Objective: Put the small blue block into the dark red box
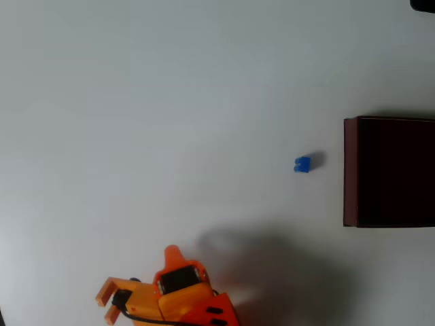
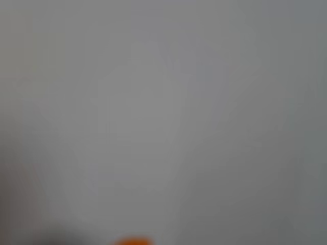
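Dark red box (image 1: 350, 170), overhead view: at 3 o'clock, interior dark, contents not discernible. Small blue block (image 1: 302, 164): on white table (image 1: 170, 102), just left of box. Orange gripper (image 1: 173, 255): at 6 o'clock, nothing held; opening cannot be told.

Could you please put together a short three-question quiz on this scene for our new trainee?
1. True or false: the tiny bright blue plastic block lies inside the large dark red box.
2. In the overhead view, the orange gripper is: A) over the block, B) at the bottom edge, far from the block, C) inside the box.
3. On which side of the block does the box stand in the overhead view?

Key: 1 false; 2 B; 3 right.
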